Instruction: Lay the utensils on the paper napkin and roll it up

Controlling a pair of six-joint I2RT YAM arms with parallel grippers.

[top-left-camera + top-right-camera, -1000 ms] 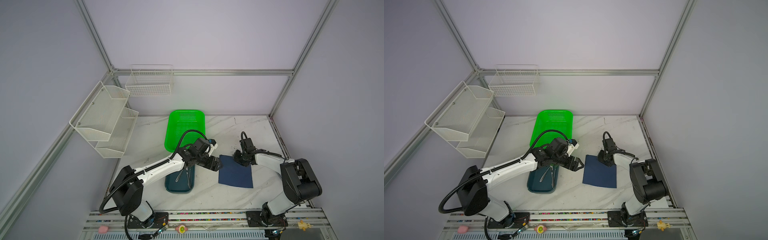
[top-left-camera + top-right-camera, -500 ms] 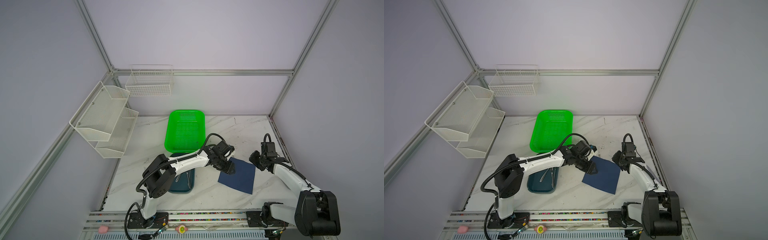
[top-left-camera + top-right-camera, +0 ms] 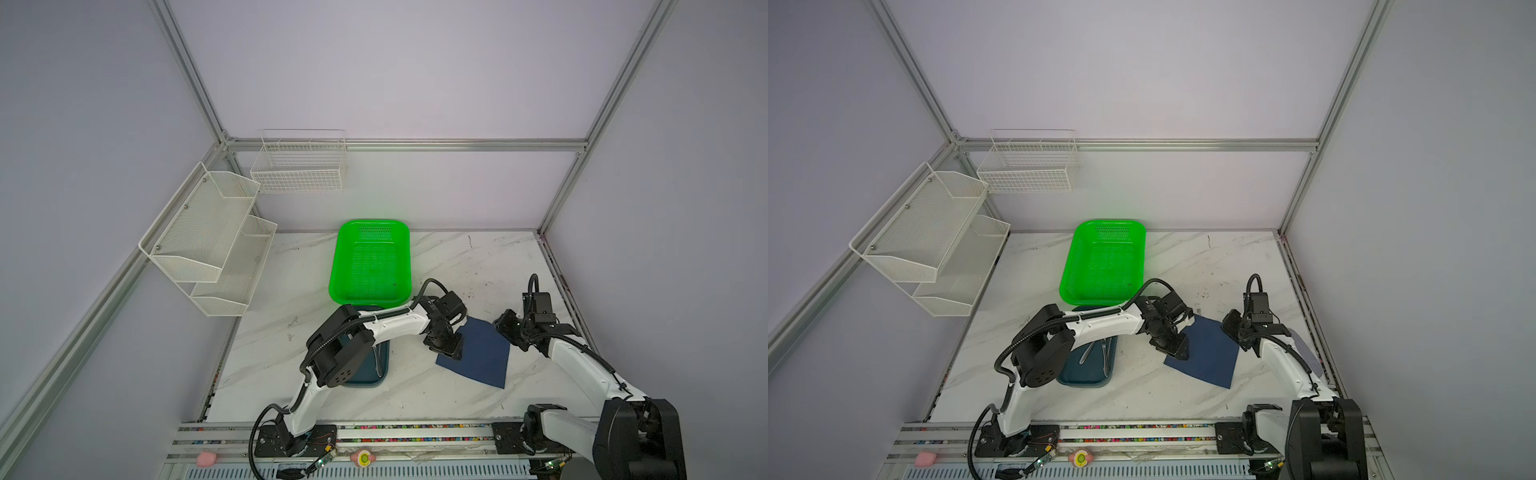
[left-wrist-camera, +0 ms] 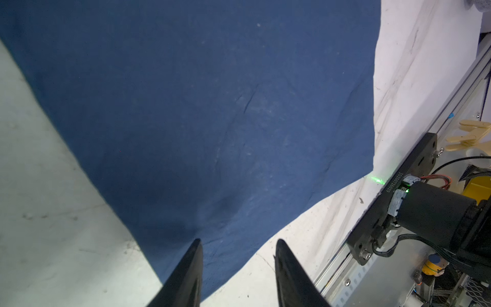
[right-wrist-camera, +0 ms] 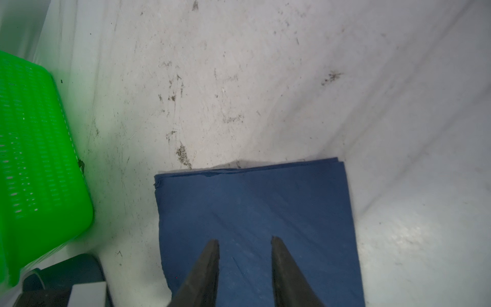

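The napkin (image 3: 478, 353) is spread flat on the table (image 3: 415, 399), right of the tray (image 3: 1084, 380) in which the utensils (image 3: 1104, 355) are kept. The left gripper (image 4: 239, 242) and right gripper (image 5: 245, 239) are held part-open over it, with nothing gripped. Being thin and limp, it is best pinched at a corner.

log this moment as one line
left gripper open at paper napkin corner | right gripper open over it | utensils in teal tray
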